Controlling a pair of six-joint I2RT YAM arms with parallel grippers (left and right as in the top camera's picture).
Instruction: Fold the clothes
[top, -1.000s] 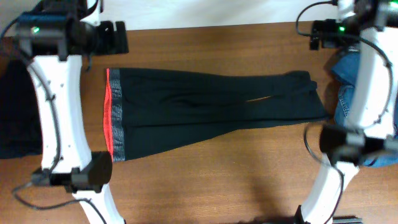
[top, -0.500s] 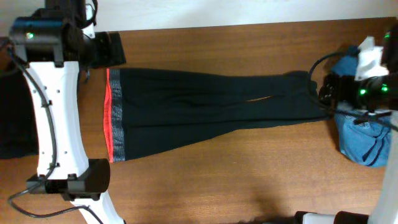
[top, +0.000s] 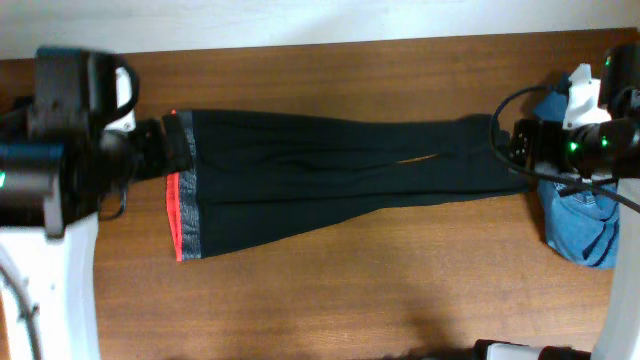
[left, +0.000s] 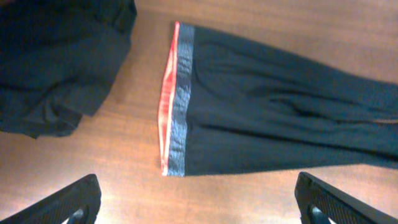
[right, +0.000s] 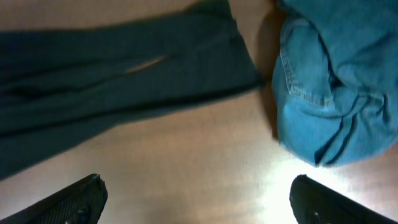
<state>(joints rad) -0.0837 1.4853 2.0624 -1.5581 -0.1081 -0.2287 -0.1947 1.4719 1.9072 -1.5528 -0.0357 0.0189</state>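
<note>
Now my left gripper (left: 198, 186) gapes empty over the trousers (left: 280, 118), dark heap (left: 56, 68) leftward — right gripper (right: 196, 186) likewise, denim garment (right: 336, 93) rightward.

The trousers (top: 330, 170) lie across the table (top: 350, 300), waistband (top: 187, 215) left, 2 legs right. A denim garment (top: 580, 225) lies beside the leg ends, a cloth heap (left: 56, 62) beyond the waistband.

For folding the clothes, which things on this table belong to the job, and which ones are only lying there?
Belongs to the job:
- black trousers, spread out flat

Only lying about:
- blue denim garment, at the leg end of the trousers
- dark cloth heap, beyond the waistband
</note>
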